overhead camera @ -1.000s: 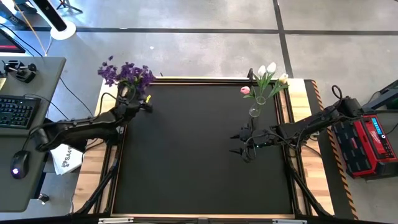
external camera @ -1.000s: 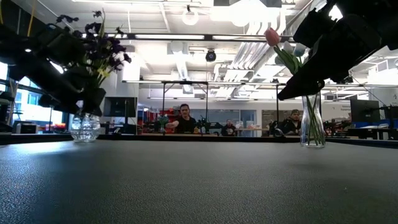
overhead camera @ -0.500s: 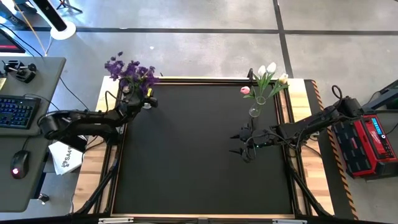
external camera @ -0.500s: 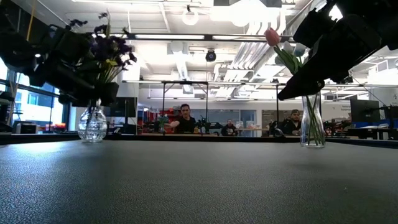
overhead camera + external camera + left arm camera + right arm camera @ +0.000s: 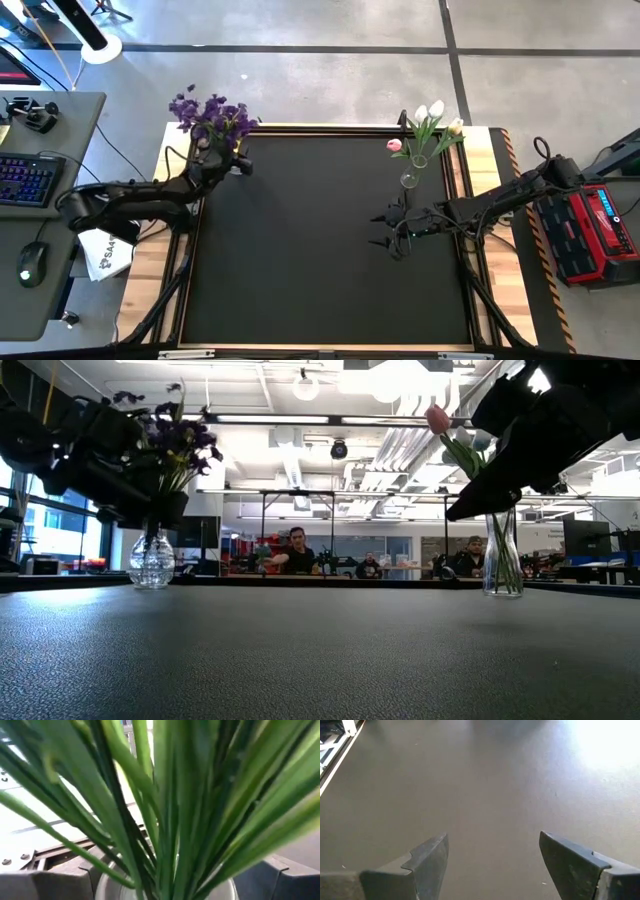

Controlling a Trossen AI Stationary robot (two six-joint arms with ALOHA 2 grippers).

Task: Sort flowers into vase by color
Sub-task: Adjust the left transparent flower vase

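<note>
From above, the dark purple clustered flowers [image 5: 210, 117] stand at the black mat's [image 5: 320, 270] far left corner, their vase hidden under the blooms and the left gripper [image 5: 222, 160]. The white and pink tulips [image 5: 428, 126] fill a slim clear glass vase [image 5: 409, 179] far right. The right gripper [image 5: 385, 229] hovers nearby, fingers spread apart.

At table height, a round clear glass vase [image 5: 151, 561] holds the purple stems.

The left wrist camera shows green stems [image 5: 170, 810] and the vase's rim, with that gripper's fingers on either side.

Right gripper [image 5: 385, 229] fingers [image 5: 427, 862] spread, left arm outstretched
</note>
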